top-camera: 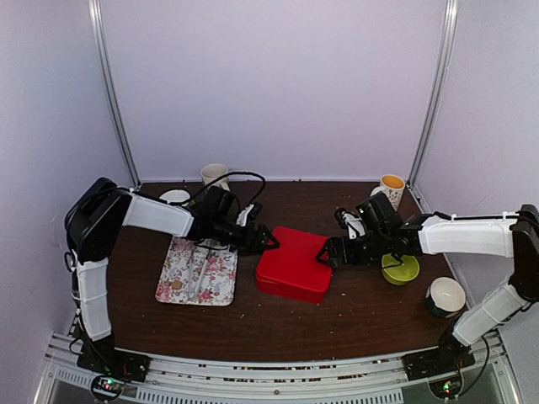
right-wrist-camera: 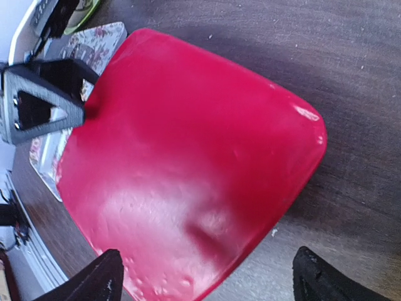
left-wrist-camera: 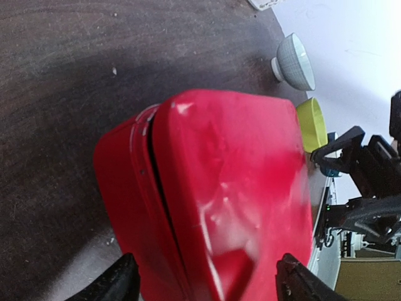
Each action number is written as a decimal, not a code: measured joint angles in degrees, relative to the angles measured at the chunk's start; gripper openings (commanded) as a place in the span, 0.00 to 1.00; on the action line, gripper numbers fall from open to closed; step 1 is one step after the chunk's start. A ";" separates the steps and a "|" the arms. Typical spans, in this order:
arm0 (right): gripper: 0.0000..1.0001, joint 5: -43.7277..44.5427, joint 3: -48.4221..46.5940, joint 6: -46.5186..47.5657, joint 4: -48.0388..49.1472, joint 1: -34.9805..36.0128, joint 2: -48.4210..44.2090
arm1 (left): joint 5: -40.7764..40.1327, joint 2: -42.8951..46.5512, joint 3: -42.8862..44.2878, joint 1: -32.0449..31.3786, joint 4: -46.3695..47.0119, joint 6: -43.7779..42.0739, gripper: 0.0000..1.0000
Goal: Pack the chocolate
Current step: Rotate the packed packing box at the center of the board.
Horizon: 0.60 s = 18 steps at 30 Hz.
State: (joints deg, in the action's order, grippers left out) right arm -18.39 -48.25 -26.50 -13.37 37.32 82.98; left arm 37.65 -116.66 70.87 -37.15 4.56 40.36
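Presently, left tool (top-camera: 268,241): fingers spread wide, at the red box's far-left corner; the box end lies between the two fingertips in the left wrist view. Whether the fingers touch the box cannot be told.
Right tool (top-camera: 327,251): fingers spread wide, at the box's right edge, with the lid below and between them in the right wrist view. Nothing held.
Tools relative to each other: facing across the box, well apart.
Red box (top-camera: 293,265): mid-worktop, lid shut, lying flat.
Chocolate: no piece shows in any view. Its place, heading and long axis cannot be told.
Small brown spot (top-camera: 177,284): on the floral mat's near-left corner, too small to identify, well left of both tools.
Floral mat (top-camera: 221,284): just left of the box, with metal tongs (top-camera: 200,268) lying on it.
Green bowl (top-camera: 401,270): near the worktop's right edge, beside the right arm.
Worktop (top-camera: 278,324): dark wood.
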 measured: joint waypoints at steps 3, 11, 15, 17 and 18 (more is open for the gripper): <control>0.86 -2.45 0.90 -2.75 4.11 -1.38 2.21 | 0.02 -1.14 0.07 0.04 -0.15 -0.20 0.72; 0.79 -7.80 1.62 -9.09 13.53 -3.78 9.42 | 1.88 -2.27 0.37 0.61 0.85 0.02 0.59; 0.75 -9.05 1.46 -10.27 14.78 -4.57 11.80 | 2.21 -2.29 -0.55 0.94 2.73 0.52 0.54; 0.73 -9.09 1.25 -10.25 15.08 -4.72 12.02 | 2.45 -2.29 -1.31 1.22 4.39 1.05 0.54; 0.73 -9.22 1.25 -10.40 15.34 -4.81 12.20 | 2.62 -2.29 -1.81 1.38 5.35 1.33 0.54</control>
State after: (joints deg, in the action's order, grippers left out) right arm -27.62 -47.00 -36.91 1.98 32.51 95.18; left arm 40.27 -118.96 69.06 -35.77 9.91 41.69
